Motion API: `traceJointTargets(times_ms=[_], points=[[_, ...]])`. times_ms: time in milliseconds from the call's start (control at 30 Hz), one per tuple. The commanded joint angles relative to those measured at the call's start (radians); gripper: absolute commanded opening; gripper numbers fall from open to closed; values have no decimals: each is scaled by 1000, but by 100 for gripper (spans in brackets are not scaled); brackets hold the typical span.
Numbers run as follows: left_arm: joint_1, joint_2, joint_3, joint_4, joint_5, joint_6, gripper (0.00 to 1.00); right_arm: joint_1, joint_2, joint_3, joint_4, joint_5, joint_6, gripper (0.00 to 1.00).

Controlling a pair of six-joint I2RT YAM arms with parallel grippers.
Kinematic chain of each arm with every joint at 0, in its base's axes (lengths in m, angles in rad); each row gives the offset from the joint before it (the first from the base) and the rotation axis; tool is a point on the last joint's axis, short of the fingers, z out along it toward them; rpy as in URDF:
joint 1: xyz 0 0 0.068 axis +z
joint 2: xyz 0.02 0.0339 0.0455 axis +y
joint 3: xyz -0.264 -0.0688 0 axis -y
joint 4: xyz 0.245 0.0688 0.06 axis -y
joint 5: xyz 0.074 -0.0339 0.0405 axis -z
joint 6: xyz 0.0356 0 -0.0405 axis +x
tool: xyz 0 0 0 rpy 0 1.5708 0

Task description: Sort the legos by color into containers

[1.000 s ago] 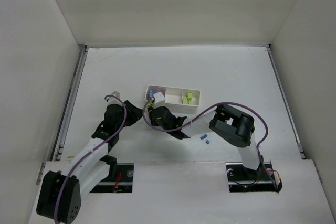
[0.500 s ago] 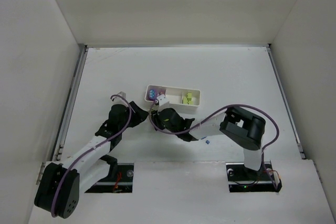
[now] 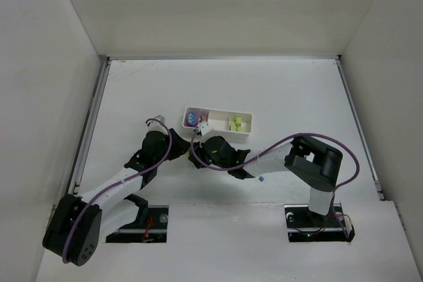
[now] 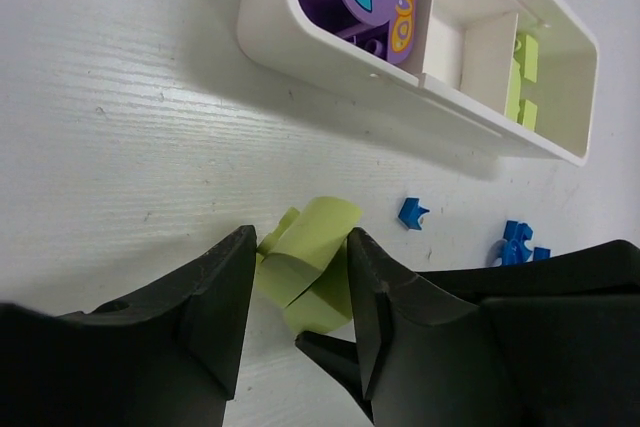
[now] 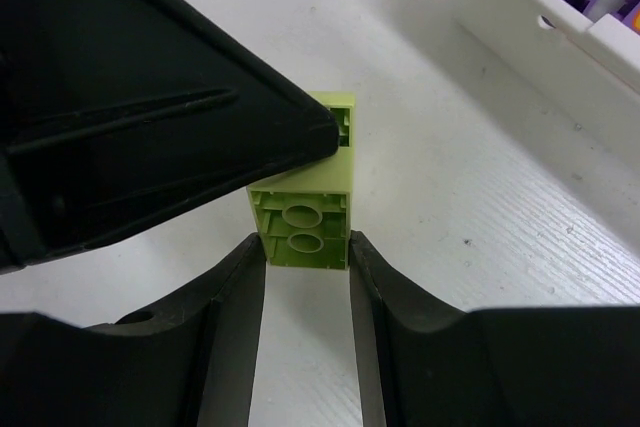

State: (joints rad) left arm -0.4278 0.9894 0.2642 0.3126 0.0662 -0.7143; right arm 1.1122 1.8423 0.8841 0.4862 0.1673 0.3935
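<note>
While both grippers crowd yellow-green brick (near table middle, beside tray near wall): right gripper clamps it, left gripper narrow around it, pinch unclear. Risk: opposing pulls twist brick loose short of tray.

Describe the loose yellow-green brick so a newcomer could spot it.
Find the white tray on the table. Near its purple-filled end, on the near side, is the yellow-green brick. It's far bigger than the tiny blue pieces nearby, and outside the tray.
</note>
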Motion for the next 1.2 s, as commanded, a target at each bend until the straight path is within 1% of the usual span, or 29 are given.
traceJointTargets(times_ms=[0, 200, 300, 400, 600, 733, 867, 967, 1067, 1167], points=[[-7, 6, 47, 63, -32, 19, 35, 4, -32, -7, 46, -64, 16, 31], [-12, 18, 47, 63, -32, 19, 22, 4, -60, -30, 64, -86, 34, 30], [-1, 8, 44, 63, -31, 15, 18, -2, -80, -51, 84, -97, 47, 30], [8, -8, 41, 63, -29, 10, 16, -7, -106, -73, 103, -103, 57, 29], [22, -17, 38, 63, -28, 9, 15, -15, -155, -106, 103, -91, 58, 29], [22, -20, 35, 63, -26, 7, 14, -42, -208, -142, 98, -75, 54, 29], [16, -26, 32, 63, -26, 4, 14, -102, -291, -183, 83, -48, 44, 29], [10, -38, 32, 59, -26, -2, 14, -174, -360, -209, 49, -8, 35, 29], [-5, -52, 40, 56, -26, -7, 15, -271, -422, -212, -20, 47, 13, 29], [-28, -57, 53, 56, -32, -11, 15, -346, -431, -180, -109, 103, 5, 30]])
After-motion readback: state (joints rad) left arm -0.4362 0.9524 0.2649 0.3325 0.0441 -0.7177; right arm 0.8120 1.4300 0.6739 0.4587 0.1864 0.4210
